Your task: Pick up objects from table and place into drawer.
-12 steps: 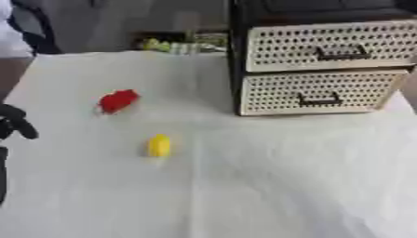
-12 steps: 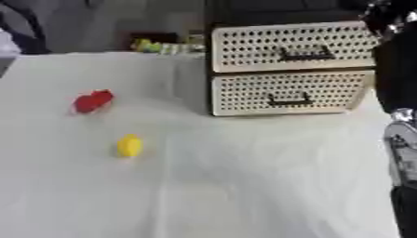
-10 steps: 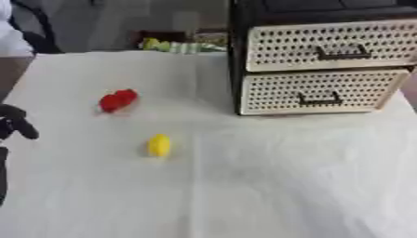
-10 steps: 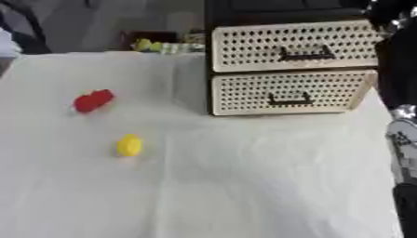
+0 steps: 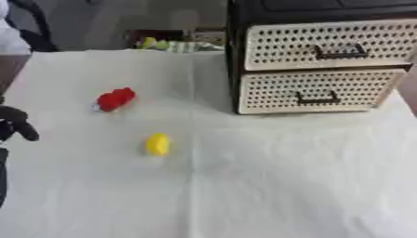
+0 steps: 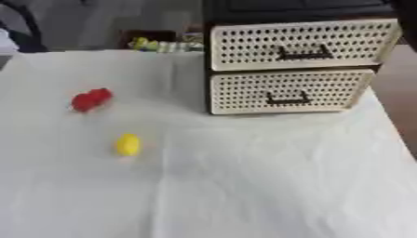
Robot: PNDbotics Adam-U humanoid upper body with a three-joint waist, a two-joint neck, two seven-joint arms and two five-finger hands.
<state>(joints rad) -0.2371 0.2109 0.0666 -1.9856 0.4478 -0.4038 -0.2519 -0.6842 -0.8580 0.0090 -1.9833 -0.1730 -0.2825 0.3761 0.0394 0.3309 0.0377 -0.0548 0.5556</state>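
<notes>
At the far left edge my left robot hand (image 5: 15,124) hangs just over the edge of the desk (image 5: 244,186), its dark fingers spread wide open around nothing. It is well apart from both objects, so I judge that no pick has begun.

Next along, the red object (image 5: 115,99) lies on the white cloth, up toward the far left part of the desk. Nearer to me and a little to the right sits the yellow object (image 5: 157,144), small and rounded, alone on the cloth. Neither is touched by anything.

Further right stands the drawer unit (image 5: 322,60), black-framed with two perforated cream fronts. The upper drawer (image 5: 326,44) and the lower drawer (image 5: 313,90) both look closed, each dark handle flat against its front.

Only a dark bit of my right robot hand shows, at the top right corner of the right eye view.

So nothing is done: a drawer has to be opened, and both objects have to be carried over and put inside.
</notes>
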